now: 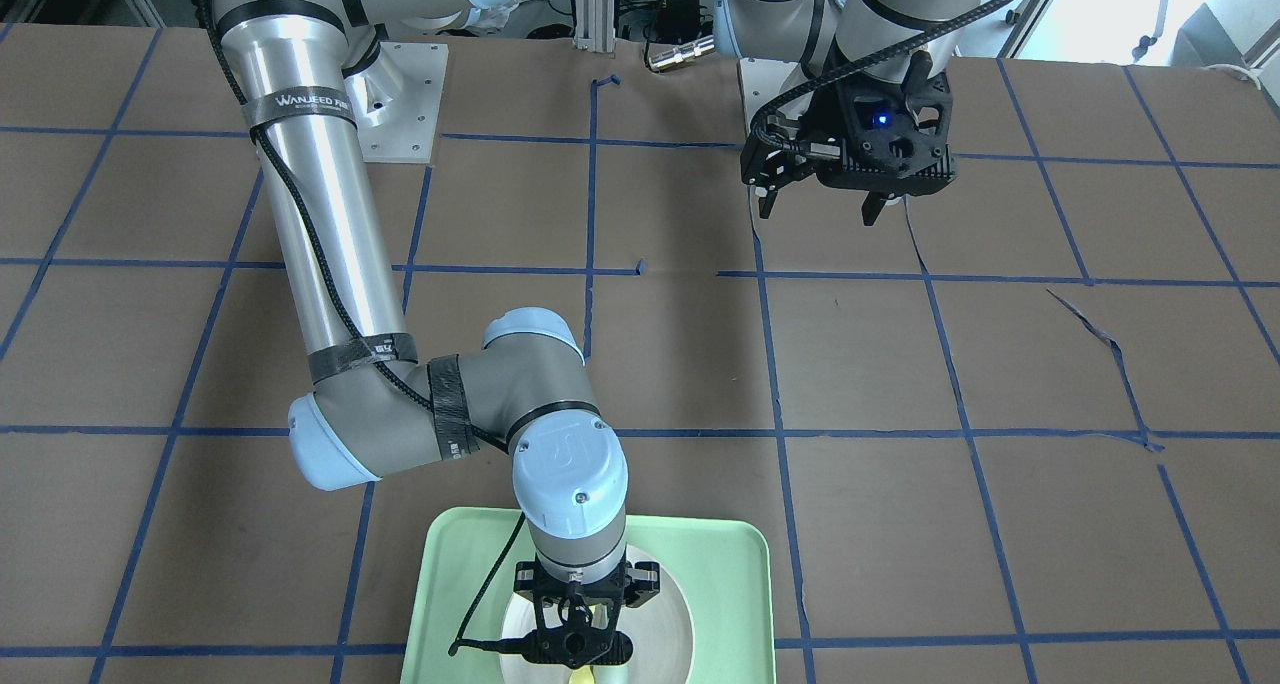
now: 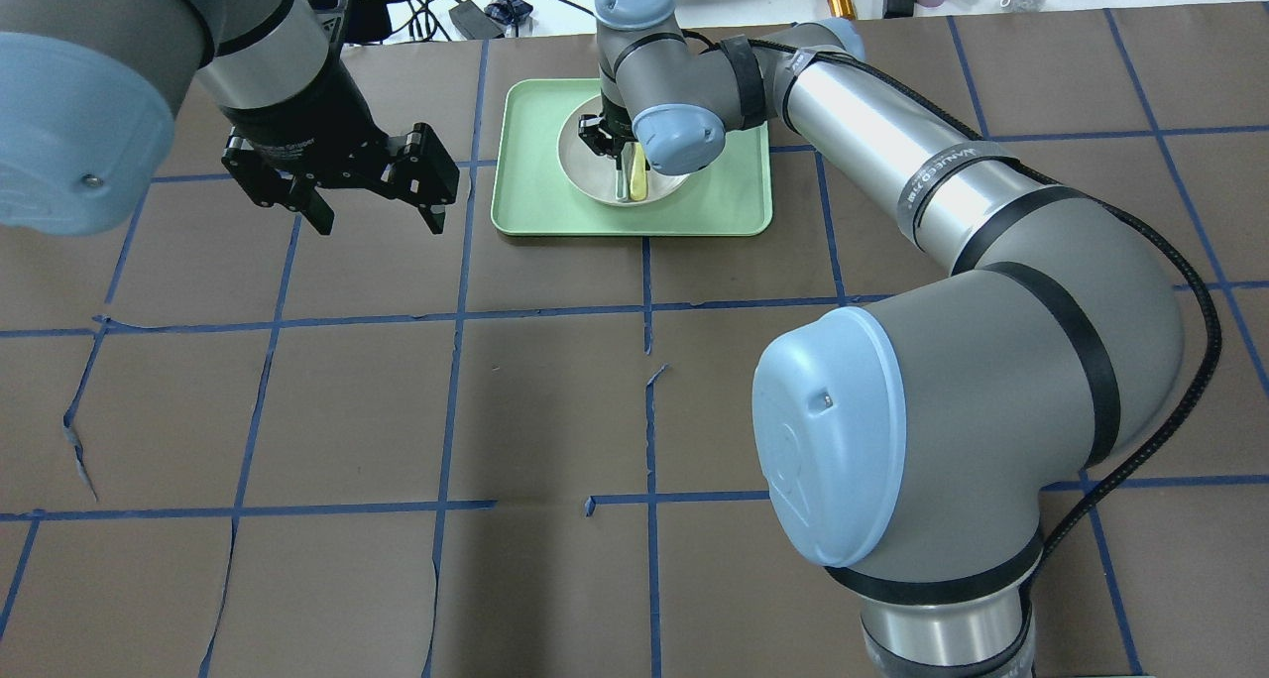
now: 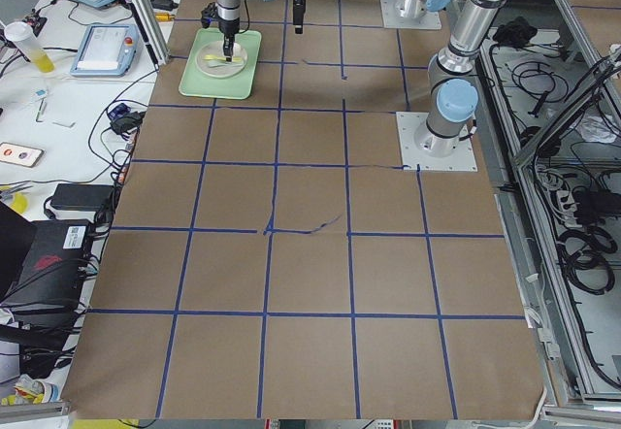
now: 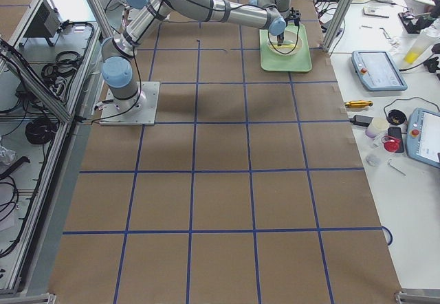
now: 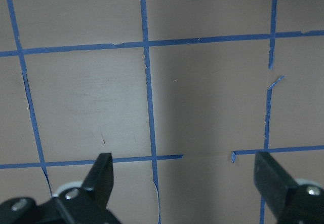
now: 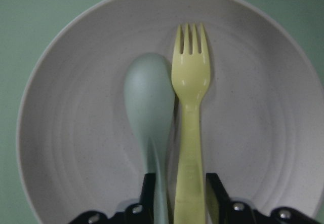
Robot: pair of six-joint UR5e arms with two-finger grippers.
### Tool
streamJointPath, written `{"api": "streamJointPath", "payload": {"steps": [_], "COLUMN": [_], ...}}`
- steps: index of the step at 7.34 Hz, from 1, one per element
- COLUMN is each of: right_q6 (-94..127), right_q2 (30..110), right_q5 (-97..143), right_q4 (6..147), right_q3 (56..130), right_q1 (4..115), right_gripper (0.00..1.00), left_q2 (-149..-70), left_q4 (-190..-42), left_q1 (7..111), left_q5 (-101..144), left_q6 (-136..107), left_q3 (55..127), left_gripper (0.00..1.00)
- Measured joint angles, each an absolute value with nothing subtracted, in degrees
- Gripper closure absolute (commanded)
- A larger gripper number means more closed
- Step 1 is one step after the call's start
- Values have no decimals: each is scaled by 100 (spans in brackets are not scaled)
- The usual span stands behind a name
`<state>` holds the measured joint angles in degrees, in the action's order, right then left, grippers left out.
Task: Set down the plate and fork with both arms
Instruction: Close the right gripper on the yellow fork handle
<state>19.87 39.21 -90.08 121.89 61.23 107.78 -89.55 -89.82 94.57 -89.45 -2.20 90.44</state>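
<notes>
The off-white plate (image 6: 263, 133) lies in the light-green tray (image 2: 525, 163). The pale-yellow fork (image 6: 191, 82) lies in the plate beside a grey-green spoon (image 6: 149, 97), tines pointing away from the wrist camera. My right gripper (image 6: 179, 193) is down over the plate, its fingers close on either side of the fork and spoon handles, which sit side by side between them. In the overhead view the right gripper (image 2: 610, 148) hides part of the plate (image 2: 595, 187). My left gripper (image 2: 380, 224) is open and empty, above bare table left of the tray.
The table is brown paper with a grid of blue tape lines. The tray (image 1: 730, 584) sits at the far middle edge from the robot. Cables and small tools lie beyond that edge. The left gripper (image 5: 183, 163) looks down on bare paper.
</notes>
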Motion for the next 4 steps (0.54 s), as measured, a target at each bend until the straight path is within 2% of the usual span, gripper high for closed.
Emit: {"api": "streamJointPath", "payload": {"steps": [4], "right_q6": [1987], "right_q2": [3897], "right_q5": [-9027], "right_q4": [12183], "right_q3": [6191], "right_q1": [10776], "right_gripper": [57], "left_q2": [-8973], "left_q4": [-8982], "left_q1": [9457], "left_q5": [-8941], "left_q6": [-220], "left_q3": [9046], "left_gripper": [0]}}
